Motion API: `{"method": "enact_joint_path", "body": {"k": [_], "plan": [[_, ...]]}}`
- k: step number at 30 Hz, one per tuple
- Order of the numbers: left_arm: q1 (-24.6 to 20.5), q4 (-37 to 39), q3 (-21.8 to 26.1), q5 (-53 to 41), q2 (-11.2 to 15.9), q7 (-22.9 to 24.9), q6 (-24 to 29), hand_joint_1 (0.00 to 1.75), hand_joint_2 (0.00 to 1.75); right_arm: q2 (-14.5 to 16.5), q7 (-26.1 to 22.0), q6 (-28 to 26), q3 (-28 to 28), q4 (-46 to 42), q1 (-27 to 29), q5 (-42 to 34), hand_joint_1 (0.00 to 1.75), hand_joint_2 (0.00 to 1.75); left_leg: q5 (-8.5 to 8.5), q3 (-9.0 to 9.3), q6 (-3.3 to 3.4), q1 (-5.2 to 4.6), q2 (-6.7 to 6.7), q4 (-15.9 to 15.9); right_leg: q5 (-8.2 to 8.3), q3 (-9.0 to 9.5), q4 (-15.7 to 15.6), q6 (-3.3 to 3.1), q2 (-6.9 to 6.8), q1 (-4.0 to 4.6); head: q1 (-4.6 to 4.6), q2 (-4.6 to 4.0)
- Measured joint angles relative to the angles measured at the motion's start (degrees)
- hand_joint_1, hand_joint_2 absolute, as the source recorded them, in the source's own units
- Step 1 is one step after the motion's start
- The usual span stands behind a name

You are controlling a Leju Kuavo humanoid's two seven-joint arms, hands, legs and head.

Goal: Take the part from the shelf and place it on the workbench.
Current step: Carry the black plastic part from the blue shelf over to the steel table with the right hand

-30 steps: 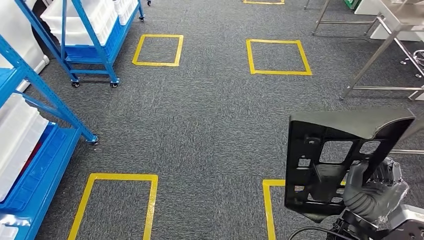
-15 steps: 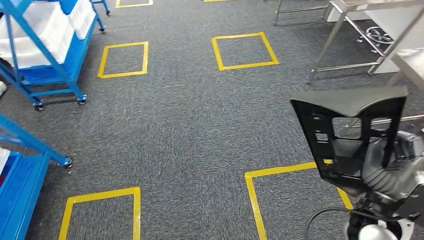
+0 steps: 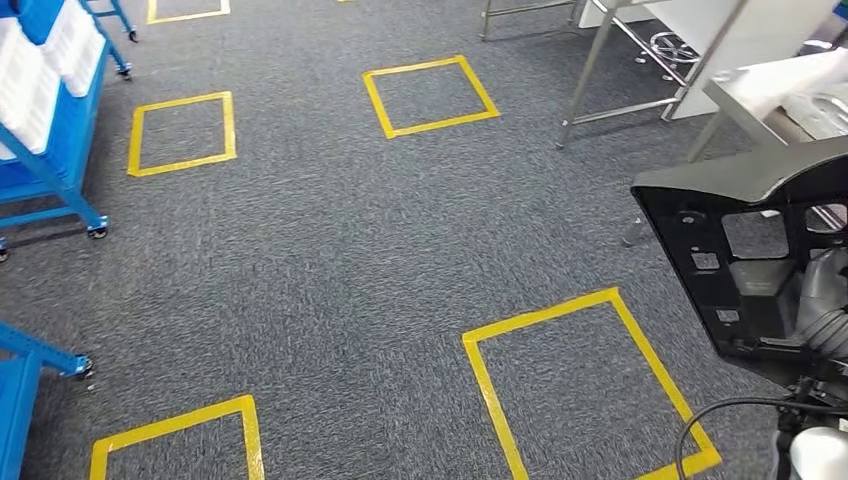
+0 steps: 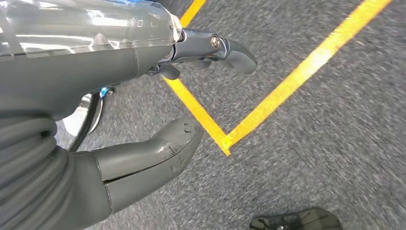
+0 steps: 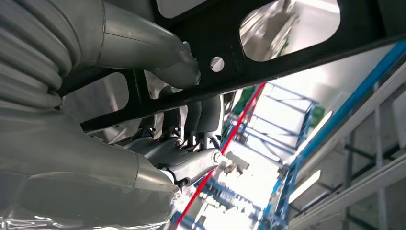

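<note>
The part (image 3: 757, 255) looks moulded in black plastic, matt with a slight sheen up top. Rough grey carpet (image 3: 340, 250) is marked with smooth yellow tape (image 3: 560, 310); shiny metal workbench legs (image 3: 590, 70) are seen at 1 o'clock.

The right hand (image 5: 158, 91) has thumb and fingers clamped around something, while the left hand (image 4: 158, 105) hangs with fingers apart.

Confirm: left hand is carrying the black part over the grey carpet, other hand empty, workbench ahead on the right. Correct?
Wrong hand. The right hand grips the black part, as the right wrist view shows. The left hand is the empty one, fingers apart over the grey carpet. The workbench does stand ahead on the right.
</note>
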Motion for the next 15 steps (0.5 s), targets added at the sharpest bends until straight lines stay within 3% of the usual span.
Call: {"method": "enact_joint_path", "body": {"k": [2,4,6,7,9,10,12,13,14,15], "plan": [[-0.03,0.0,0.0,0.13,0.03,0.03,-0.25,0.0,1.75,-1.12,0.53,0.39,-0.5,0.41,-0.89,0.31,1.75,1.75,-0.49,0.43,-0.45,-0.2,1.15,0.12,3.44,4.16,-7.93,-0.16,-2.53,0.23,0.1,0.0],[-0.05,0.0,0.0,0.28,0.06,0.14,-0.64,0.0,1.75,-1.89,0.8,0.53,-0.91,0.63,-1.42,0.61,1.75,1.75,-1.01,0.83,-1.08,-0.52,2.16,0.27,4.47,6.31,-12.19,-0.76,-4.15,0.77,0.08,0.0],[-0.14,0.0,0.01,0.33,0.08,0.27,-0.93,0.0,1.75,-2.29,0.88,0.66,-1.26,0.76,-1.42,0.8,1.75,1.75,-1.42,1.18,-1.69,-0.62,3.27,0.3,4.24,6.24,-12.38,-1.42,-3.05,0.98,-0.05,0.0],[-0.19,0.0,0.01,0.34,0.08,0.31,-1.01,0.0,1.75,-2.43,0.88,0.72,-1.4,0.79,-1.36,0.89,1.75,1.75,-1.79,1.29,-2.01,-0.5,3.04,0.55,4.25,6.31,-12.47,-1.73,-2.39,0.88,-0.05,0.0],[-0.23,0.02,0.0,0.34,0.08,0.34,-1.04,0.0,1.75,-2.63,0.86,0.81,-1.61,0.81,-1.48,0.99,1.75,1.75,-3.91,0.24,-2.46,-0.17,0.69,3.58,4.31,6.56,-12.72,-2.56,-1.07,0.62,-0.2,0.0],[-0.17,0.03,0.0,0.34,0.08,0.34,-1.05,0.0,1.75,-2.68,0.86,0.86,-1.66,0.83,-1.53,1.02,1.75,1.75,-5.71,-1.3,-2.57,0.0,-0.99,6.92,4.3,6.65,-12.77,-2.88,-0.43,0.58,-0.31,0.0],[-0.01,0.04,0.01,0.34,0.09,0.38,-1.06,0.0,1.75,-2.71,0.86,0.98,-1.69,0.91,-1.51,1.03,1.75,1.75,-9.02,-5.36,-2.63,0.09,-2.44,14.86,4.2,6.65,-12.68,-3.24,0.96,0.71,-0.48,0.0],[0.07,0.04,0.01,0.34,0.11,0.4,-1.06,0.0,1.75,-2.71,0.87,1.04,-1.69,0.96,-1.43,1.03,1.75,1.75,-9.45,-6.87,-2.62,0.09,-2.62,17.36,4.15,6.66,-12.58,-3.3,1.78,0.78,-0.49,0.0],[0.11,0.04,0.02,0.34,0.13,0.43,-1.06,0.0,1.75,-2.71,0.88,1.09,-1.69,1.0,-1.39,1.03,1.75,1.75,-8.72,-7.46,-2.55,0.09,-2.68,17.79,4.09,6.67,-12.45,-3.31,2.6,0.83,-0.5,0.0],[0.1,0.04,0.02,0.34,0.13,0.43,-1.06,0.0,1.75,-2.71,0.88,1.13,-1.7,1.02,-1.37,1.03,1.75,1.75,-6.84,-6.95,-2.41,0.1,-2.84,15.83,4.0,6.7,-12.28,-3.28,3.44,0.84,-0.5,0.0]]}}
